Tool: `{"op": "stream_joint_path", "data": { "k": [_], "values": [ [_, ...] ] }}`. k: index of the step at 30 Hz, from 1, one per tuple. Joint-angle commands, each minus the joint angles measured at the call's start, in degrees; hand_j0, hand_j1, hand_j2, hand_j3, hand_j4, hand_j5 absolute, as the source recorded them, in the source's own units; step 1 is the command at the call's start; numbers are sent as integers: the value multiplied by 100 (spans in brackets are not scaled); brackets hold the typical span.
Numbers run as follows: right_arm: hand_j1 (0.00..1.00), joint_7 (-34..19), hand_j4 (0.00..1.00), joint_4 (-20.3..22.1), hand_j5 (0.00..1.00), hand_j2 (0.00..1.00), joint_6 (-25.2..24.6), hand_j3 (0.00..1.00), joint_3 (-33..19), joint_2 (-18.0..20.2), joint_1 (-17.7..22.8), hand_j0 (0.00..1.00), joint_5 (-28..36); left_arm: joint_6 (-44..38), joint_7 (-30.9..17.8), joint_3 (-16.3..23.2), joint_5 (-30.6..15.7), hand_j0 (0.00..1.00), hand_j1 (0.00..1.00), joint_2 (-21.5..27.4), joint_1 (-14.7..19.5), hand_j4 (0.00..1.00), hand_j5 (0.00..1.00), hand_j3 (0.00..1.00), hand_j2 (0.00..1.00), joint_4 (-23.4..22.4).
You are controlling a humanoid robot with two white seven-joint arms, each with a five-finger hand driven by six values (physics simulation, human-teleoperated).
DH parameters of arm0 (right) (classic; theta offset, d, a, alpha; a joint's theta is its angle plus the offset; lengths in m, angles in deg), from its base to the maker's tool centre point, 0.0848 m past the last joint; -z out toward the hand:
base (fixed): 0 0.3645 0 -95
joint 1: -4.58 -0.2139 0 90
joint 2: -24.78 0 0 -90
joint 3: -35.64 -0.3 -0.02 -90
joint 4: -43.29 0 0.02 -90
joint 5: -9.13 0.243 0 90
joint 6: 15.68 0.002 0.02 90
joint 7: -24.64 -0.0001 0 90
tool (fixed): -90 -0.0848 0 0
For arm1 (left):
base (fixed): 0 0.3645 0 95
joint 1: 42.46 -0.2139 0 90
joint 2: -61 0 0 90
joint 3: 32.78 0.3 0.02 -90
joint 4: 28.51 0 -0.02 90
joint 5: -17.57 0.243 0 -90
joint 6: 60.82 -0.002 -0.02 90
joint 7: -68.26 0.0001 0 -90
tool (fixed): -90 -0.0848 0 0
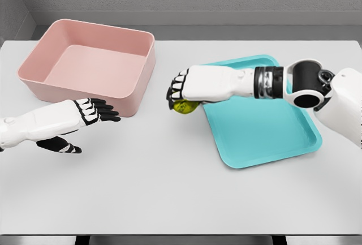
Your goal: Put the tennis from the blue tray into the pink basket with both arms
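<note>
The ball [185,107], yellow-green and mostly hidden, is gripped from above by the right hand [182,89], whose fingers are curled down over it; only its lower part is seen beneath the palm. It is held just past the left edge of the tray [266,137], over the bare table [169,188], between the tray and the basket [90,64]. Whether it is lifted clear of the table or touching it cannot be told. The right arm is stretched across the tray from the right, which suits a carry toward the middle rather than a direct drop into the basket. The left hand [85,121] is held low in front of the basket's near wall, fingers extended and spread toward the ball, thumb lowered, nothing held. That pose is judged to be a readiness to receive, since both arms are called for by the task. A handover between the hands is probably the step in progress, with the basket lying within the left arm's easier reach.
</note>
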Motion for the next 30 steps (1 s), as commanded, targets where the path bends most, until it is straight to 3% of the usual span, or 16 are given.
{"op": "stream_joint_path", "data": {
  "k": [1,6,10,30],
  "values": [
    [58,2,58,-54,58,58,-12,58,42,-105,0,58,34,-3,3,-3,-56,100,100,0,0,100,100,100,100,1],
    [58,-16,58,-309,58,58,-12,58,332,-456,-44,58,-168,-3,3,-3,-38,100,100,0,0,100,100,100,100,1],
    [55,-16,55,-291,55,55,-12,55,350,-456,-44,55,-186,-3,3,6,-56,100,100,8,-9,100,100,100,100,1],
    [56,-51,56,-669,56,56,-12,56,684,-711,88,56,-467,-3,3,23,-56,100,100,-9,-9,100,100,100,100,1]
  ]
}}
